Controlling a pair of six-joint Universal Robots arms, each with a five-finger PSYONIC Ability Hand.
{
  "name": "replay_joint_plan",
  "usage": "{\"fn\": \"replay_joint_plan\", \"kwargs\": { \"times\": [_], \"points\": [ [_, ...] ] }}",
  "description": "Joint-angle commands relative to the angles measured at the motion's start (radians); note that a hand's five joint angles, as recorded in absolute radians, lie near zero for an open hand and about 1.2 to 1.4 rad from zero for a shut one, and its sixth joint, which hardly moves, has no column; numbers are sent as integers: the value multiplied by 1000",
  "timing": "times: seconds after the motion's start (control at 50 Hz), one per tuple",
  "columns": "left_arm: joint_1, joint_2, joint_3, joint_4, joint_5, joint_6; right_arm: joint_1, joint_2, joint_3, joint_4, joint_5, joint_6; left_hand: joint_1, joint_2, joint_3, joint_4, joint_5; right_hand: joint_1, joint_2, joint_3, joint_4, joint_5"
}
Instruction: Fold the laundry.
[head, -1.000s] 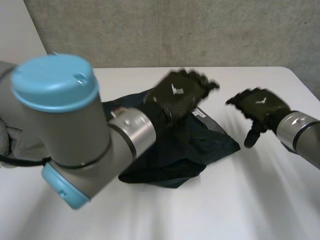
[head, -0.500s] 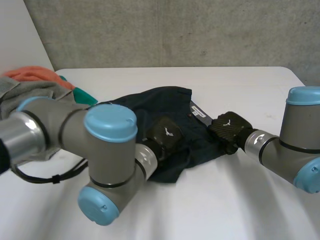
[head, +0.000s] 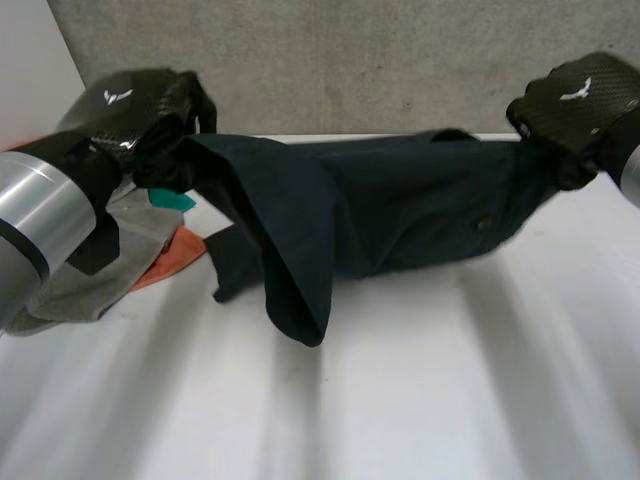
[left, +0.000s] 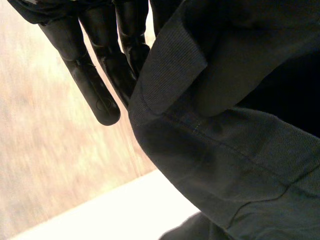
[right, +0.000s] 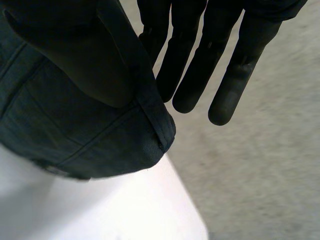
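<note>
The white table (head: 420, 400) filled most of the head view, bare and open across its whole near part and right side, with a concrete wall (head: 350, 60) behind its far edge. Above it the dark navy garment (head: 400, 210) was stretched wide in the air between the two hands, its upper edge running nearly level from one hand to the other. Its lower edge sagged towards the tabletop; whether it touched could not be told. A long fold (head: 295, 280) hung down left of the middle, its tip the lowest point of the cloth. At the table's left edge lay a pile of other laundry: a grey cloth (head: 100, 270), an orange cloth (head: 168, 255) beside it and a teal cloth (head: 172, 201) just behind, all partly hidden by the left arm (head: 40, 220). The left hand (head: 130, 110) was raised at the garment's left end with the cloth bunched in its grip. In its wrist view the fingers (left: 95, 85) were straight, with a stitched hem lying against their side. The right hand (head: 580, 100) was raised at the right end. Its fingers (right: 235, 85) were also straight, with a seamed corner of the cloth pinched beside them. A small stud (head: 482, 225) showed on the fabric near the right end.
</note>
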Motion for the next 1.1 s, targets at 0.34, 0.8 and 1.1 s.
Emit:
{"fn": "replay_joint_plan", "kwargs": {
  "times": [0.34, 0.8, 1.1],
  "points": [
    [33, -609, 840, 112, -15, -5, 114, 446, -409, -605, 133, 178, 248, 203, 208, 197, 238, 288, 237, 212, 204, 221],
    [72, -446, 183, 270, 113, -26, 167, 320, 189, -649, 72, 117, 248, 203, 208, 197, 238, 288, 237, 212, 204, 221],
    [66, -417, -97, 215, 149, 212, 173, 389, 357, -635, 65, 71, -377, -421, -416, -427, -387, 288, 237, 212, 204, 221]
  ]
}}
